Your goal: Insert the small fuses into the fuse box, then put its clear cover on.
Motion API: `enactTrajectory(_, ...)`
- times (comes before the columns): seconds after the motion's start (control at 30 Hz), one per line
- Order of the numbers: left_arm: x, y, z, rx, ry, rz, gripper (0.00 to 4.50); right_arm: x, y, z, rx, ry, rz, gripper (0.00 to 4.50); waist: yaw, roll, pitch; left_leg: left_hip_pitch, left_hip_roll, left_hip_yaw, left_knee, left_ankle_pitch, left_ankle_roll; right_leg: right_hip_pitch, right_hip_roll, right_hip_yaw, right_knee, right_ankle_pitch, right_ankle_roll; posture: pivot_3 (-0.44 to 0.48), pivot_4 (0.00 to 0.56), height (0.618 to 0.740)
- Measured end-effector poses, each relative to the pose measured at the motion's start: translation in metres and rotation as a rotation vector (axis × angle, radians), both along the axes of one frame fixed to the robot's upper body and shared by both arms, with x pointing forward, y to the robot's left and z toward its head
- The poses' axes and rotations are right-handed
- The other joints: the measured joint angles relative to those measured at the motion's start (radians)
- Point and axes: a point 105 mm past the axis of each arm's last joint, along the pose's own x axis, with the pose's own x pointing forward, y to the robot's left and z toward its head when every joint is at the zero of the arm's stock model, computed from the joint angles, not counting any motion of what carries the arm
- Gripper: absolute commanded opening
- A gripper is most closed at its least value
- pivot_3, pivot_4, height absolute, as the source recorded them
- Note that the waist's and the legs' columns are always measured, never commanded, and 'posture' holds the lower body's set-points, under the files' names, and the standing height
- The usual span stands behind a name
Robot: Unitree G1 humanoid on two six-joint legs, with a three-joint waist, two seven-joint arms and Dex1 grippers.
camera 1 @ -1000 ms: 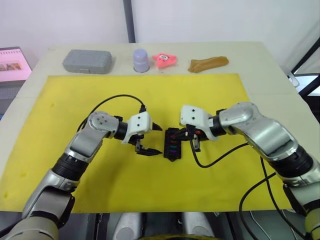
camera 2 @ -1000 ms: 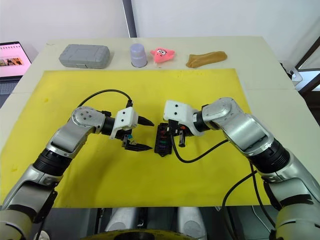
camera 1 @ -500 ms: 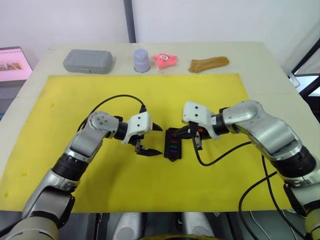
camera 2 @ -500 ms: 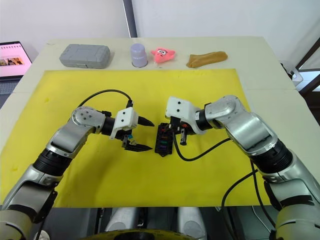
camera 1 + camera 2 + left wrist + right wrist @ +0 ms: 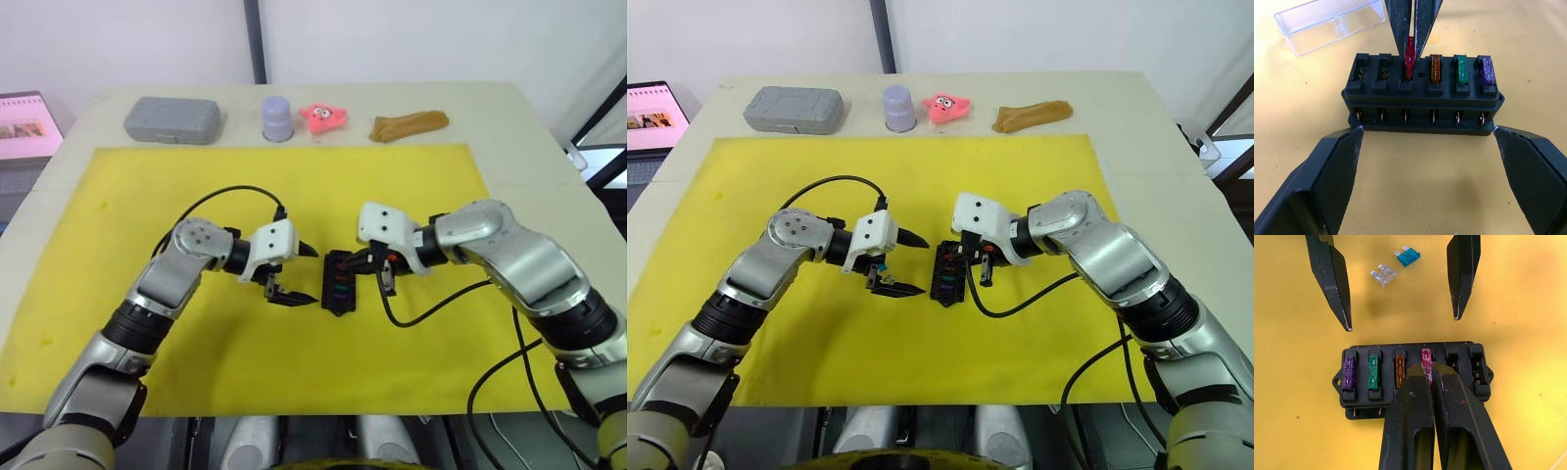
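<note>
Right pincer (image 5: pixel 1427 368): fingers clamped together on the red fuse (image 5: pixel 1409 55), its blades at the mouth of the fourth slot of the fuse box (image 5: pixel 1422 93). Seat it by pressing straight down, upright and square to the slot, and release only once it sits level with its neighbours. Amber fuse (image 5: pixel 1399 370), green fuse (image 5: pixel 1374 372), purple fuse (image 5: pixel 1349 372): seated in a row beside it; two slots empty. Left pincer (image 5: pixel 1400 289): fingers wide apart, empty, just beside the box, placed to steady it. Teal fuse (image 5: pixel 1407 256), pale fuse (image 5: pixel 1383 275): loose on the yellow surface (image 5: pixel 392 186), under the left pincer. Clear cover (image 5: pixel 1327 22): lying near the box, not yet fitted.
</note>
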Motion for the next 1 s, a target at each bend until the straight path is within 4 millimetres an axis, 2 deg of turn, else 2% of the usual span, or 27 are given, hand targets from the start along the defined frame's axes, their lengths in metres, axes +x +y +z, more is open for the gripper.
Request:
enactTrajectory(0.8,-0.0012,-0.0013,0.0014,-0.001,-0.004,-0.005,4.47,0.0023,0.0034,-0.0002,0.003,-0.029,0.016,0.0,0.0,0.0,0.0,0.0,0.0,0.0,0.0,0.0,0.0,0.0,0.0,0.0,0.0,0.0,0.0,0.0,0.15,0.74)
enactTrajectory(1.0,-0.0014,-0.0022,0.0015,-0.004,-0.004,-0.007,4.47,0.0018,0.0008,-0.0067,-0.008,-0.021,0.008,0.0,0.0,0.0,0.0,0.0,0.0,0.0,0.0,0.0,0.0,0.0,0.0,0.0,0.0,0.0,0.0,0.0,0.15,0.74)
